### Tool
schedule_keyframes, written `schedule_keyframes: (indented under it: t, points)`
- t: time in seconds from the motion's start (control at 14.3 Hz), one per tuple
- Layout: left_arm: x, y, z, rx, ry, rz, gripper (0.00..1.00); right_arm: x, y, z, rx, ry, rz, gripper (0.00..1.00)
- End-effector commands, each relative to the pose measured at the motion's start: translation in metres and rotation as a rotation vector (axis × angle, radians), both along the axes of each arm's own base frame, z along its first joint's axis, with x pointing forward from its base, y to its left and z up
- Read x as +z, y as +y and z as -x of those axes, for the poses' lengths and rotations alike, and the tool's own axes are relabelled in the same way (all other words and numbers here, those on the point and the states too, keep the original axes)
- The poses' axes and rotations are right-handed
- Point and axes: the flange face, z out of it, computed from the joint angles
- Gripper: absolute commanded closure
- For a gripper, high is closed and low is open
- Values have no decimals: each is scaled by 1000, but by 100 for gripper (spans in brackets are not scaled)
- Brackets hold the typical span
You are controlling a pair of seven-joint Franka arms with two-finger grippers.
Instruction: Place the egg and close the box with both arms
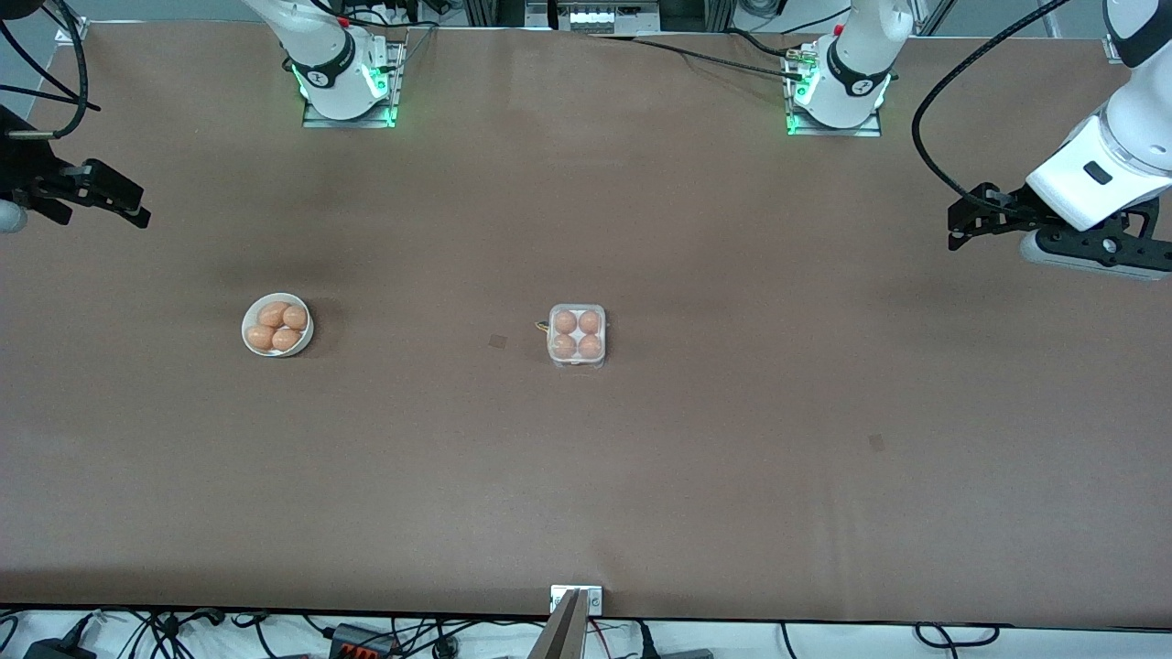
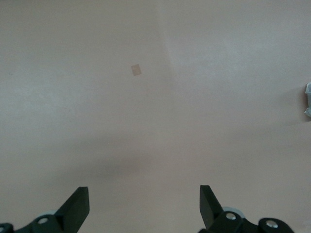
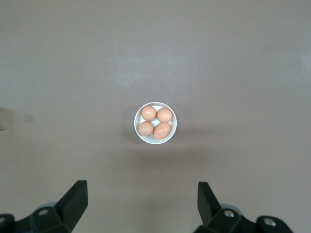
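Observation:
The box (image 1: 577,336) stands mid-table, a small square clear plastic case with an orange-brown egg (image 1: 566,321) in each of its four cells. Its lid lies down over them. All the eggs look alike. My left gripper (image 1: 957,226) hangs open and empty over the left arm's end of the table; its wrist view shows the open gripper (image 2: 145,194) over bare table. My right gripper (image 1: 142,207) hangs open and empty over the right arm's end; in its wrist view the gripper (image 3: 142,190) points toward the bowl.
A round white bowl (image 1: 247,339) with several more eggs sits toward the right arm's end, also in the right wrist view (image 3: 172,131). Small dark marks (image 1: 497,341) dot the brown tabletop. A metal bracket (image 1: 576,599) sits at the table's edge nearest the front camera.

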Motion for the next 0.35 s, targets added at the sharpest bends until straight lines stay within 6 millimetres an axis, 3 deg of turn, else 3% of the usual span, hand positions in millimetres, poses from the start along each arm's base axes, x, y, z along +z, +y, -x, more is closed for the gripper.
schedule_keyframes:
  t: [0.0,0.28]
  points:
    - [8,-2,4,1,-2,13,0,7,-2,4,8,2,4,0]
    - [8,-3,4,72,1,12,0,6,-2,4,8,2,4,0]
